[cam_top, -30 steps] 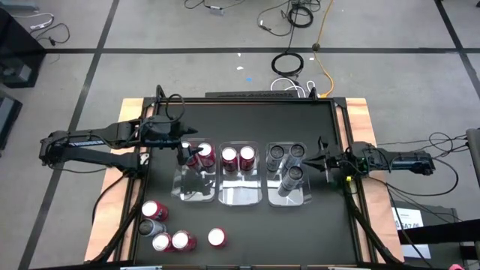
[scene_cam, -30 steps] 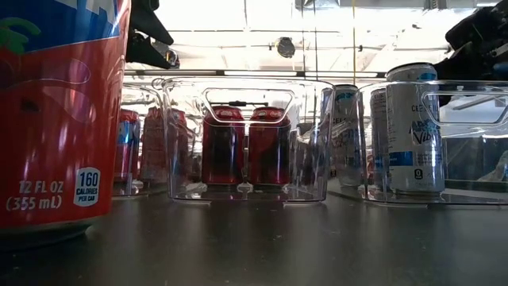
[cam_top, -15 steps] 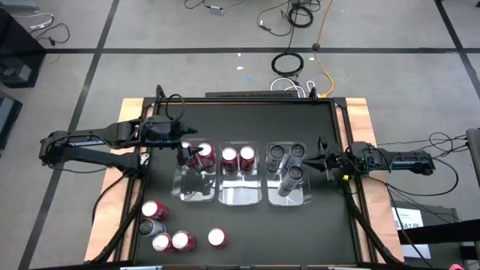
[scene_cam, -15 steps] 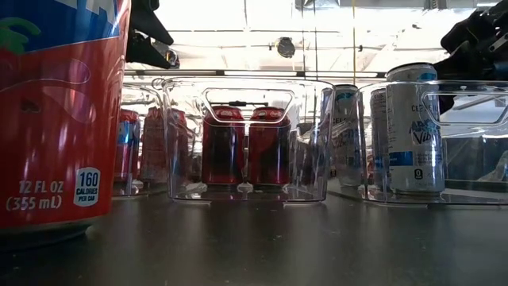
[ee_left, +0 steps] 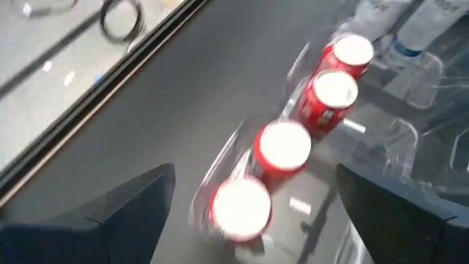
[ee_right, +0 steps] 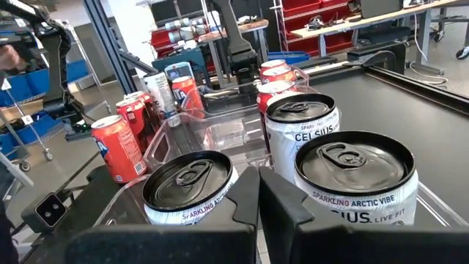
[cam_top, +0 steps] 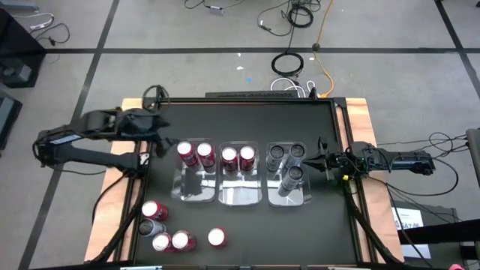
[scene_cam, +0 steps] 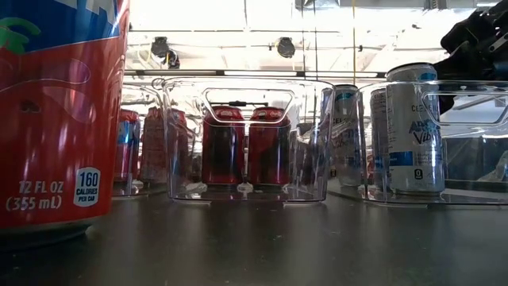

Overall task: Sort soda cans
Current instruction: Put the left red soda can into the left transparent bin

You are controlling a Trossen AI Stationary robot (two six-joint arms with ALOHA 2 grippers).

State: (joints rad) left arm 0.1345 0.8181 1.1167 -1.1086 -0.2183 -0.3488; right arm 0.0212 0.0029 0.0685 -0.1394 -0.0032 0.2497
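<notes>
Red cans [cam_top: 194,153] stand in the left bin [cam_top: 196,191]; five cans [cam_top: 165,231] remain on the worktop [cam_top: 300,225]. Left tool [cam_top: 159,147], spread and empty, should descend squarely over one can. Right tool [cam_top: 324,162], pressed together, waits beside the grey cans [cam_top: 288,161].

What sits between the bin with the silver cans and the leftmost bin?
A third clear bin holding two red cans, seen from above. Right bin; silver cans.
</notes>
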